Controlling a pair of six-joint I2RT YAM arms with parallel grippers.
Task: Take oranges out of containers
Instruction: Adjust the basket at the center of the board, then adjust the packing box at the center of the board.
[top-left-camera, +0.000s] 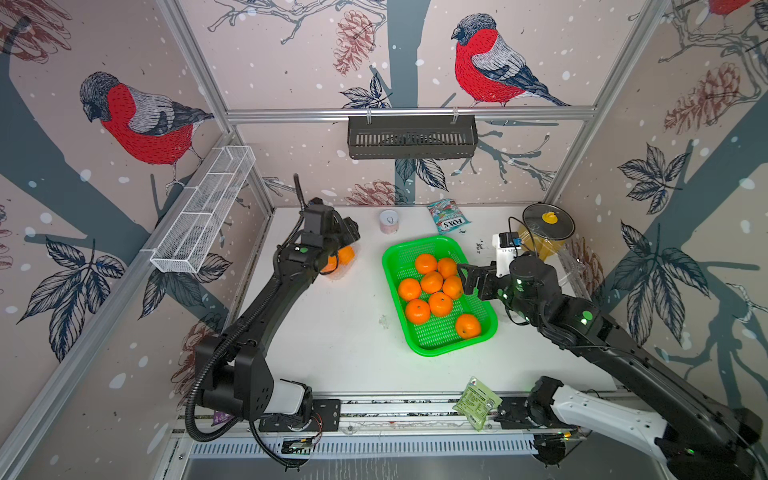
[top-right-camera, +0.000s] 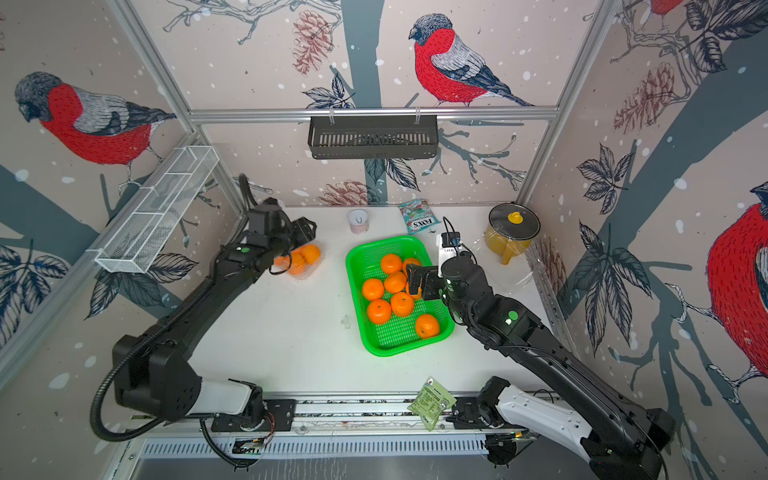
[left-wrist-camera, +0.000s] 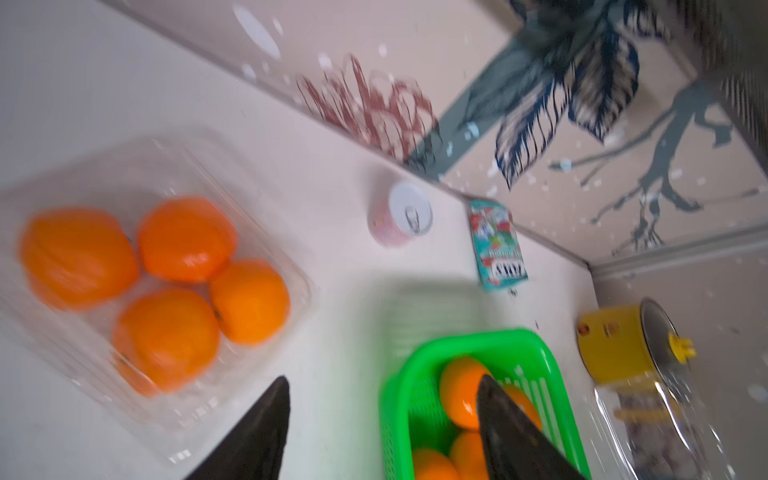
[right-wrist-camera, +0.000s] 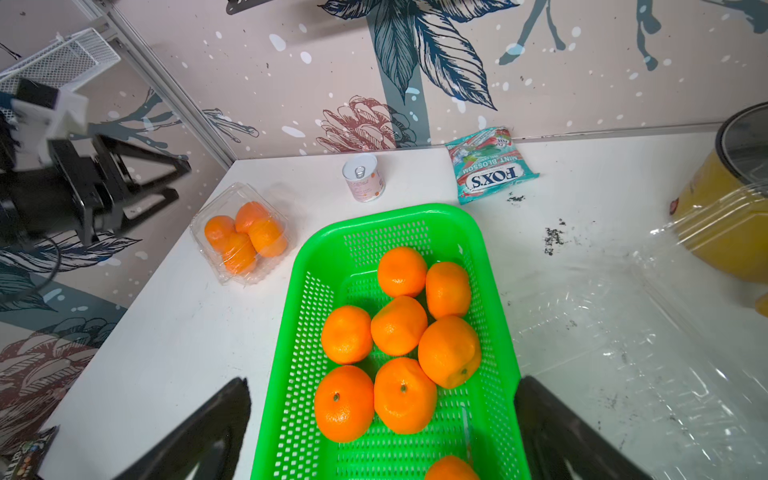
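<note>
Hovering released and empty just beside the clear box (right-wrist-camera: 216, 199) of four oranges (right-wrist-camera: 245, 237), the left gripper (left-wrist-camera: 382, 380) is nearer than the right gripper (right-wrist-camera: 384, 381), likewise released over the green tray (right-wrist-camera: 316, 241)

Bright orange oranges (right-wrist-camera: 398, 326) sit in a vivid green perforated tray (right-wrist-camera: 390, 212) on the white desk (right-wrist-camera: 187, 332), with a yellow pot (left-wrist-camera: 611, 345), a teal-and-red sweet packet (right-wrist-camera: 490, 168) and a seemingly pale pink can (right-wrist-camera: 365, 185).
</note>
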